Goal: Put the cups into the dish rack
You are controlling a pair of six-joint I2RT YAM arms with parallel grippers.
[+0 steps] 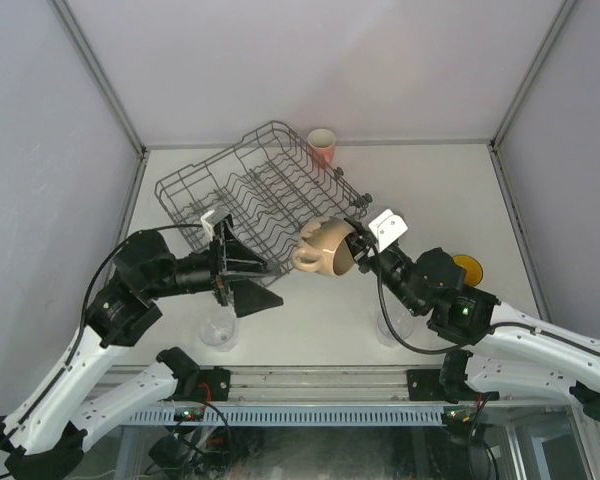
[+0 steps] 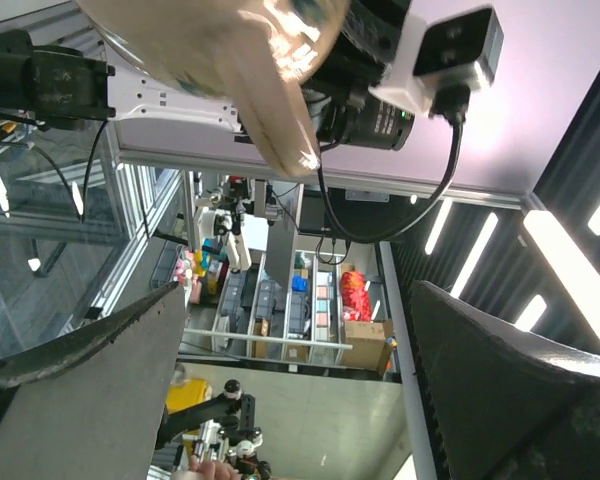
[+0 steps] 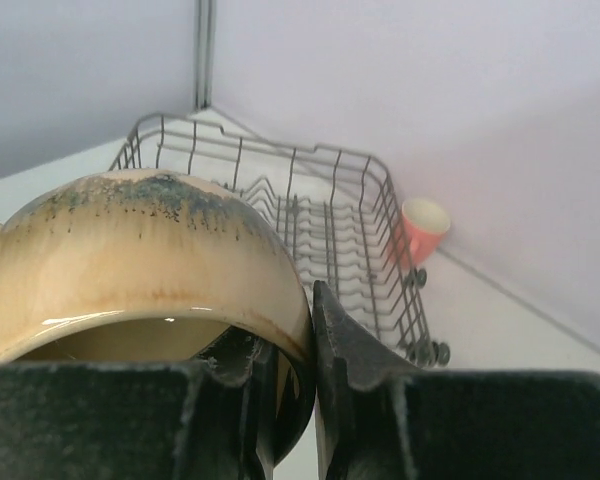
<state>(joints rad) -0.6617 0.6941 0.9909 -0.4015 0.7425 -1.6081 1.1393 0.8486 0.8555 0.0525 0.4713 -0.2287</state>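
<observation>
I see the right gripper point(image 1: 357, 246) pinching the rim of the tan glazed ceramic mug point(image 1: 325, 250), which is held tilted in the air, well above the dark-grey wire dish rack point(image 1: 270, 190). The left gripper point(image 1: 248, 277) is spread wide, facing the mug. A pink mug with a handle stands on the desk point(image 1: 440, 190) behind the rack.

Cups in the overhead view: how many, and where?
5: tan mug in the right gripper; pink cup behind the dish rack; left clear glass, right clear glass at near edge; yellow mug by right arm. More may be hidden.
</observation>
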